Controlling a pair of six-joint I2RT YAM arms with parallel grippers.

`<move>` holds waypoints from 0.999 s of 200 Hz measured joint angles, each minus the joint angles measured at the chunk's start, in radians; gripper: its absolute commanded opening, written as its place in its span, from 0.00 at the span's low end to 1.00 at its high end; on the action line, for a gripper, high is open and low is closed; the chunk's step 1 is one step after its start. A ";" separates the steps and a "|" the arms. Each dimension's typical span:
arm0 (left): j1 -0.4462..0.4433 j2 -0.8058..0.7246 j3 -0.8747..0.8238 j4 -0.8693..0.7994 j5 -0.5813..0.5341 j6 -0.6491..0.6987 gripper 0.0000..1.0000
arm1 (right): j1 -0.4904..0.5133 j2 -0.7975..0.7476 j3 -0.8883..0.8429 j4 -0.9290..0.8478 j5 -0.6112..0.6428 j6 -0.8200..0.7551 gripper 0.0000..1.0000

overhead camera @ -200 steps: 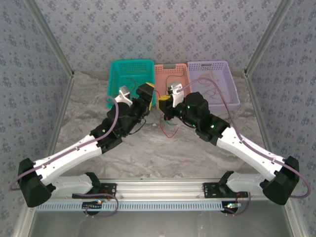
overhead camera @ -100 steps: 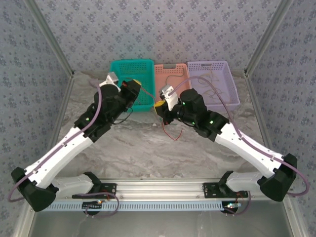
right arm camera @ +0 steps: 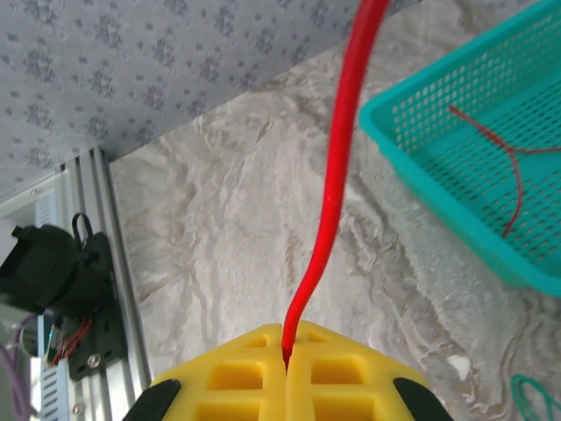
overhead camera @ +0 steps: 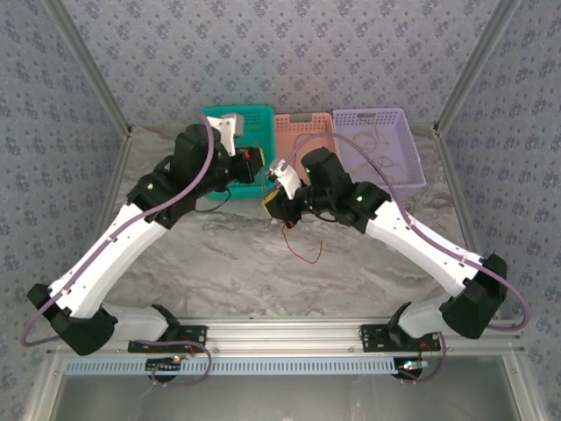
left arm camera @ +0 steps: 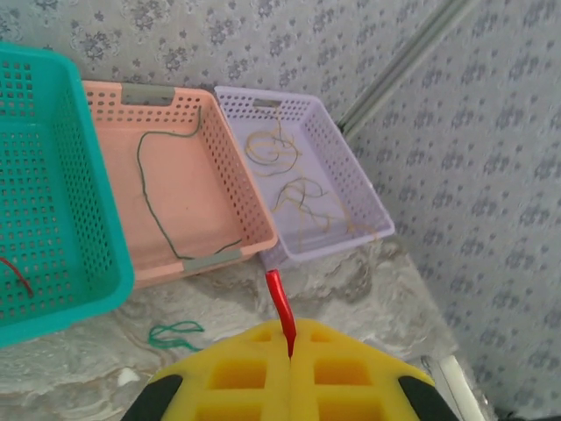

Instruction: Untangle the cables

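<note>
the marbled table (overhead camera: pixel 263 281) lies as it did, but both arms are placed differently than a second ago. the left arm (overhead camera: pixel 131 228) is now raised and carried back toward the teal basket (overhead camera: pixel 254 110), and the right arm (overhead camera: pixel 412 241) is swung to the left. the two wrists, close together in front of the baskets a second ago, are thus drawn apart. from this it is judged that one red wire is being pulled free of the rest, ready to be sorted.

in the left wrist view the pink basket (left arm camera: pixel 202 189) is seen to hold one green cable (left arm camera: pixel 153 202), and the purple basket (left arm camera: pixel 351 180) several yellow cables (left arm camera: pixel 294 189). a loose red wire (right arm camera: pixel 504 153) lies in the teal one.

the left gripper (left arm camera: pixel 289 329), wide apart a second ago, is now pressed together on a red cable (left arm camera: pixel 280 303), of which a short end stands up from the pads. the right gripper (right arm camera: pixel 285 331) is likewise clamped on a red strand (right arm camera: pixel 337 175), which runs up out of its view. from above, a red tail (overhead camera: pixel 305 250) is seen hanging below it onto the table. whether both hold the same wire cannot be told.

a small green loop (left arm camera: pixel 175 331) is left on the table just in front of the baskets.
</note>
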 measured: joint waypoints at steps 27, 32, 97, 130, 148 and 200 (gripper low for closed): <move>0.002 -0.035 -0.030 0.050 -0.010 0.035 0.64 | -0.011 -0.016 -0.013 0.007 0.001 0.049 0.00; -0.002 -0.057 -0.050 0.073 -0.023 0.036 0.69 | -0.015 -0.019 -0.014 0.008 0.002 0.067 0.00; -0.185 -0.392 -0.419 0.294 -0.264 -0.045 0.70 | -0.117 -0.086 -0.039 0.153 0.175 0.423 0.00; -0.238 -0.412 -0.597 0.375 -0.313 -0.124 0.62 | -0.182 -0.146 -0.024 0.218 0.305 0.647 0.00; -0.260 -0.371 -0.667 0.439 -0.296 -0.147 0.57 | -0.220 -0.167 0.004 0.207 0.389 0.792 0.00; -0.348 -0.295 -0.823 0.704 -0.269 -0.193 0.64 | -0.306 -0.267 0.023 0.101 0.619 1.225 0.00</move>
